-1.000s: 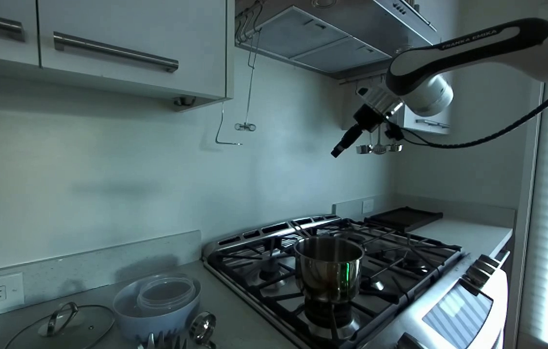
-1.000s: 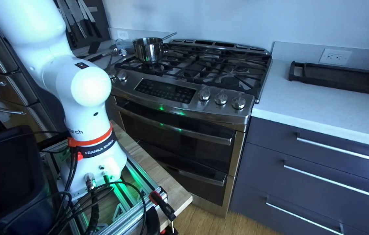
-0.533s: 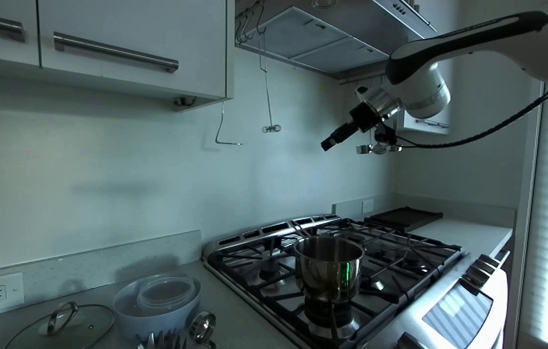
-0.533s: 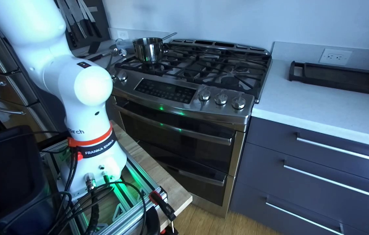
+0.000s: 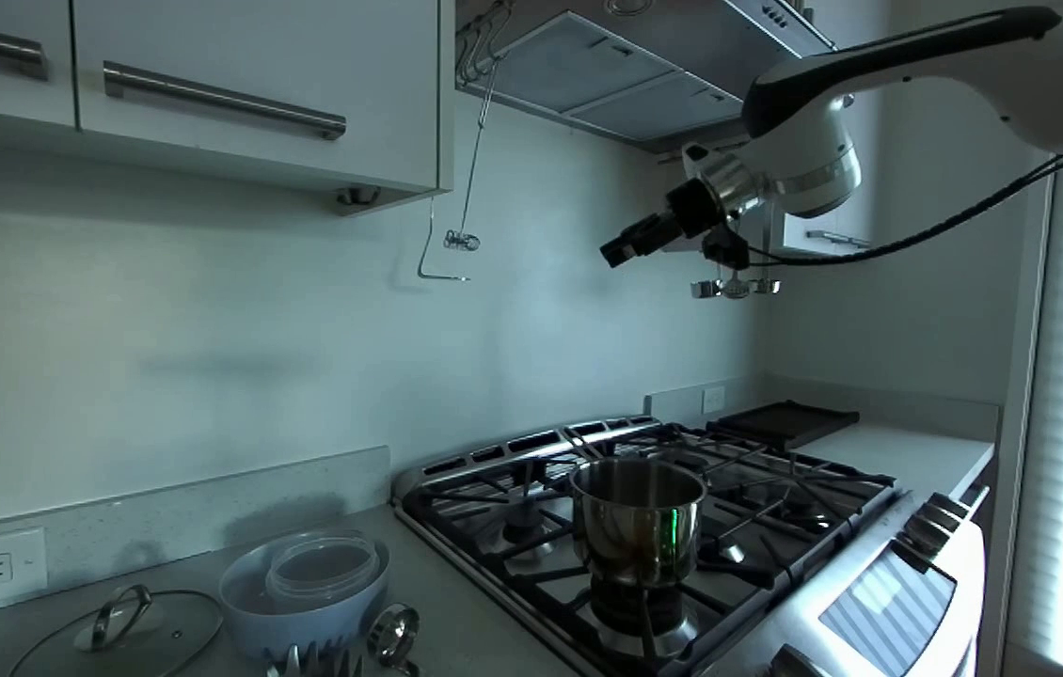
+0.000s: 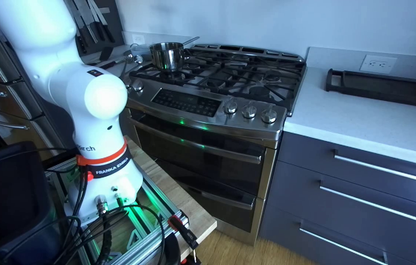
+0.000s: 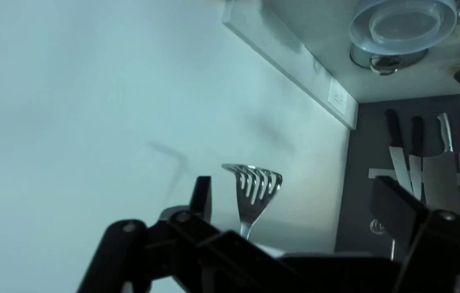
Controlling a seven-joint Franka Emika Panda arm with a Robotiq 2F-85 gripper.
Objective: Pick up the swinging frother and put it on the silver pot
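The swinging frother [image 5: 462, 241] hangs by a long thin wire from a hook under the range hood, tilted with its small coiled head toward the left. A small coiled head, apparently the frother [image 7: 376, 226], shows partly behind the right finger in the wrist view. My gripper [image 5: 613, 256] is to the right of the frother in an exterior view, apart from it and at about the same height. The wrist view shows its jaws [image 7: 295, 199] wide open and nothing held. The silver pot [image 5: 640, 531] stands on a front burner, below the gripper; it also shows in an exterior view [image 6: 168, 57].
A slotted hook-shaped utensil [image 5: 442, 276] hangs beside the frother; it appears between the fingers in the wrist view [image 7: 256, 187]. The range hood [image 5: 626, 85] and cabinet [image 5: 259, 103] are overhead. A white bowl [image 5: 296, 625] and glass lid [image 5: 141, 649] are on the counter.
My gripper has moved left and slightly up in an exterior view and tilted closer to level. The frother has swung right and then back left. The pot has not moved.
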